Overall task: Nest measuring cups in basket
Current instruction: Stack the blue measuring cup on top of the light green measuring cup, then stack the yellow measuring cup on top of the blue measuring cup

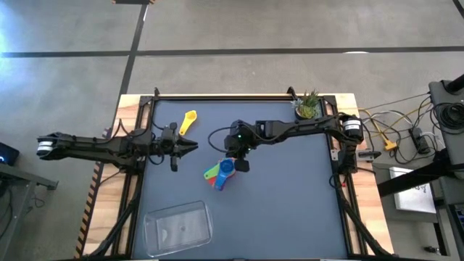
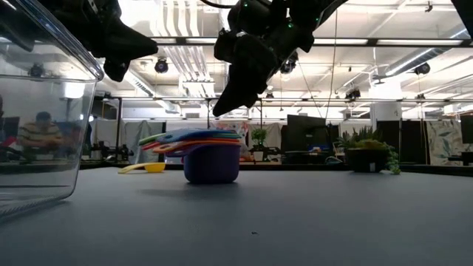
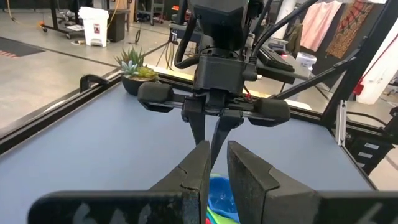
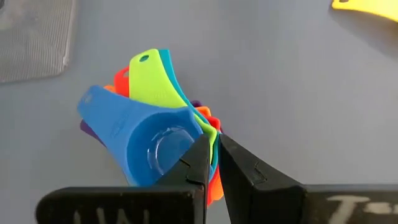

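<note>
We saw the right gripper (image 1: pixel 240 154) hanging just above the nested stack of cups (image 1: pixel 220 173) near the middle of the table (image 1: pixel 290 203), its two fingers drawn almost together with only a thin gap and nothing between them. In the right wrist view its fingertips (image 4: pixel 200 163) stood over the rim of the blue cup (image 4: pixel 144 142), the top one in the stack. Under the blue we counted five more colours fanned out by their handles: green (image 4: pixel 152 81), teal (image 4: pixel 168 70), orange (image 4: pixel 110 90), red (image 4: pixel 122 79) and purple (image 4: pixel 87 127). That made six cups in the stack, which sat on the table and not in the basket (image 1: pixel 178 228).

The seventh cup, the yellow one (image 1: pixel 188 120), lay alone toward the far left part of the table, well apart from the stack. The left gripper (image 1: pixel 193 147) hovered between the yellow cup and the stack, nearer the left edge, pointing toward the right gripper, its fingers nearly closed and empty.

The one clear basket stood near the front left corner, with no cup in it. One small potted plant (image 1: pixel 308 106) sat at the far right corner.
</note>
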Robot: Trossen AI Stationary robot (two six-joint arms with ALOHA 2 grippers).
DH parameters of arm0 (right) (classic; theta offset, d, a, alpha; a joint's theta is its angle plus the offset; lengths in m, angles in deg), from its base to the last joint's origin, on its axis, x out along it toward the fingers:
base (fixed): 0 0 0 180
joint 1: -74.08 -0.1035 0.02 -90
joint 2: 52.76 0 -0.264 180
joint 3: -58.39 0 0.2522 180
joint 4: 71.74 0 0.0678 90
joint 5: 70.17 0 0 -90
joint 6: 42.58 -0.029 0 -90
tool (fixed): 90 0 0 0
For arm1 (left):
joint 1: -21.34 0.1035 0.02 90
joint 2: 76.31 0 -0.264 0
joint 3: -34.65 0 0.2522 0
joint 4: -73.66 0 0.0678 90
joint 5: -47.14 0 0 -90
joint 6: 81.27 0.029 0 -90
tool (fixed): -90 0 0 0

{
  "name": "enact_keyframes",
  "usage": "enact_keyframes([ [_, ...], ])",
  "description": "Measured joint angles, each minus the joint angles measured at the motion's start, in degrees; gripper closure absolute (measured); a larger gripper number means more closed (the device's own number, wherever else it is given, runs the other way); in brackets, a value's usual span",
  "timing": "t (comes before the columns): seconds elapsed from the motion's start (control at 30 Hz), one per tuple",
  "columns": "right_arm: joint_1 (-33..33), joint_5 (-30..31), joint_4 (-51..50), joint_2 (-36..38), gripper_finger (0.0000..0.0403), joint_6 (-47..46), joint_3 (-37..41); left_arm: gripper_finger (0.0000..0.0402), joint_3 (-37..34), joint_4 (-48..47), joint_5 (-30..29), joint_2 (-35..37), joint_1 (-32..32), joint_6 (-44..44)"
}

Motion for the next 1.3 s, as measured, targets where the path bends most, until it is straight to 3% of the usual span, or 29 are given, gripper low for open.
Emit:
enact_keyframes([
  [0.33,0.0,0.1,-0.7,2.7,0.0380,2.3,0.1,0.0364,0.0,-0.6,-0.3,-0.1,0.1,-4.3],
  [0.5,0.2,0.5,0.8,4.3,0.0380,2.4,1.4,0.0364,0.0,-4.9,-3.5,-0.1,2.4,-8.3],
  [0.77,-0.4,0.5,5.6,5.0,0.0380,0.0,7.9,0.0364,6.2,-20.6,-4.3,-2.6,9.1,-8.3],
  [0.93,-1.3,0.5,13.7,7.1,0.0380,-2.1,13.9,0.0361,11.5,-27.8,-4.2,-7.0,14.2,-5.1],
  [1.13,-1.8,0.7,23.7,16.2,0.0380,-5.4,24.6,0.0301,15.2,-31.0,-4.2,-14.2,18.8,-0.1],
  [1.3,-2.5,5.8,31.3,25.7,0.0380,-6.9,35.3,0.0226,19.1,-32.1,-4.2,-21.0,22.2,2.1],
])
